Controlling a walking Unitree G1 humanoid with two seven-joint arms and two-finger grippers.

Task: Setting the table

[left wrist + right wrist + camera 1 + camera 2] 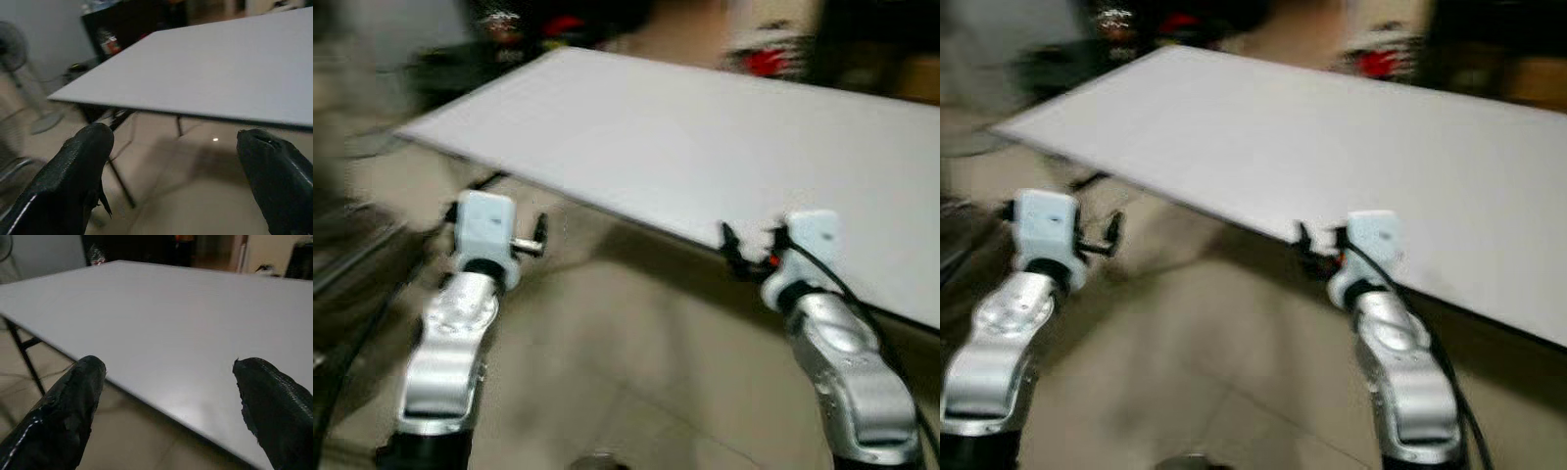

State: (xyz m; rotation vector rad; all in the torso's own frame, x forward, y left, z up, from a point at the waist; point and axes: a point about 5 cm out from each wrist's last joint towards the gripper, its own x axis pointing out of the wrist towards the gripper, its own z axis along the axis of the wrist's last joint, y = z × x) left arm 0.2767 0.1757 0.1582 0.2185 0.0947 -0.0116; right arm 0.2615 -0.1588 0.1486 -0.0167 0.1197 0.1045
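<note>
A bare white table [685,137] stretches across the blurred head views, its near edge running from upper left to lower right. My left gripper [536,238] is held up in front of that edge, by the table's left corner, a little short of it. The left wrist view looks slightly under the tabletop [220,68], and the black fingers [80,169] there stand wide apart with nothing between them. My right gripper [744,250] is at the table's near edge. Its fingers [73,396] are also spread, empty, and well above the level of the tabletop [186,318].
Black folding legs [120,171] stand under the table's left corner on a beige tiled floor [607,343]. A standing fan [14,49] and a dark cabinet [127,24] lie beyond that corner. Blurred red items [769,61] sit behind the table.
</note>
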